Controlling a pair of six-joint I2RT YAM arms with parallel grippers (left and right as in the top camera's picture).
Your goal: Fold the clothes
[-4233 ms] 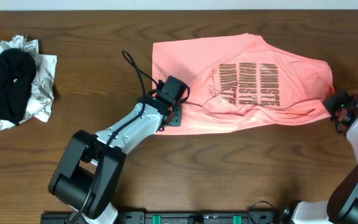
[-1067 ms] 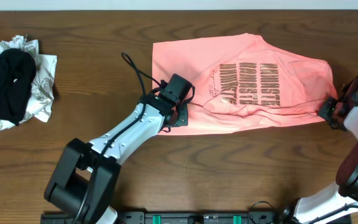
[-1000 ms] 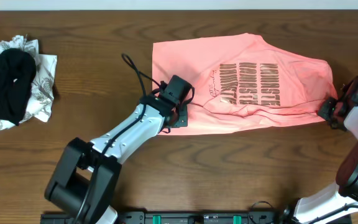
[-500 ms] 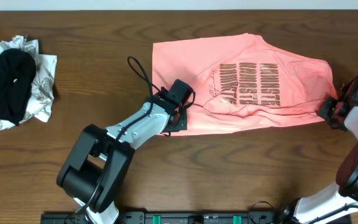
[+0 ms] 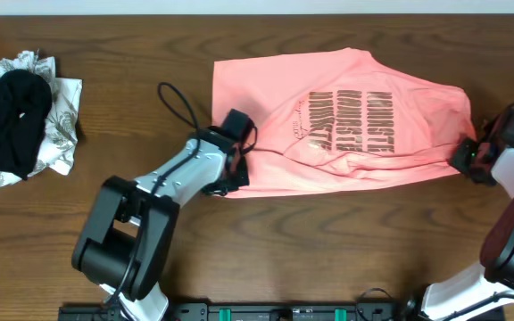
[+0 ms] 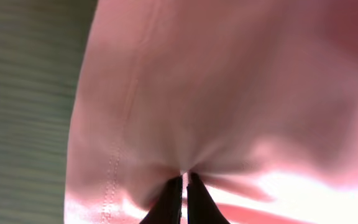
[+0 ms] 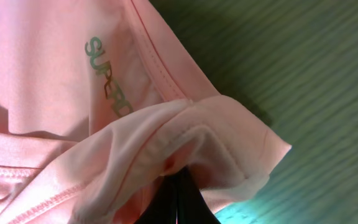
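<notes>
Dark wooden worktop [image 5: 328, 241] filled the overhead view, and at its far left edge sat a loose heap, a black garment [image 5: 12, 120] on top of a white patterned cloth [image 5: 61, 116], neither of them folded and both well apart from the arms. Further right, the left pincer [image 5: 241, 162] was closed on the near left hem of the salmon-pink T-shirt [image 5: 346, 125]; its wrist camera showed the dark tips [image 6: 183, 182] pressed together with the pink cloth [image 6: 229, 93] puckering out from them in small creases. The T-shirt itself lay sideways across the middle and right of the worktop, chest up, with its rows of dark block lettering [image 5: 351, 116] in plain sight and shallow wrinkles running under them. At the far right, the right pincer [image 5: 468, 159] was likewise clamped on the shirt's other end, where the wrist view showed its tips [image 7: 178, 177] biting a bunched, doubled edge of the fabric [image 7: 55, 93] near a small teal print [image 7: 107, 78]. As a judgement, the folding had hardly begun: the shirt was pinned at both ends and roughly laid out, but no clean fold showed, so smoothing, bringing the sides in and halving it all remained, and the heap at left seemingly waited too.
</notes>
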